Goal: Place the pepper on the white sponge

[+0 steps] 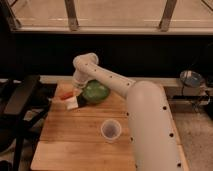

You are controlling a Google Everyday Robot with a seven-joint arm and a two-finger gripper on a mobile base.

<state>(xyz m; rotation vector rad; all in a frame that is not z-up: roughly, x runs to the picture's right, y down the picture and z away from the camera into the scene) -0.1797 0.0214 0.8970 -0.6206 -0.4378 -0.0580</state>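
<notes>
- The gripper [76,91] hangs low over the far left part of the wooden surface [75,145], at the end of the white arm [112,80] that reaches across from the right.
- It sits directly above the pepper [67,95], just left of the green bowl [96,92].
- I cannot tell whether the jaws are spread or pinching the pepper; the wrist hides them.
- The pepper shows as a slim orange-red sliver, lying roughly level and pointing left from under the gripper.
- The white sponge [72,103] lies just below the pepper, a small pale block with a dark strip trailing to its right.
- The pepper looks to be on or right at the sponge's far edge; I cannot tell whether it is touching.
- As a judgement, the task is near its end: the pepper is at the target, and withdrawal appears to remain; whether release is under way I cannot tell.
- A clear plastic cup [111,130] stands well apart, nearer the camera.
</notes>
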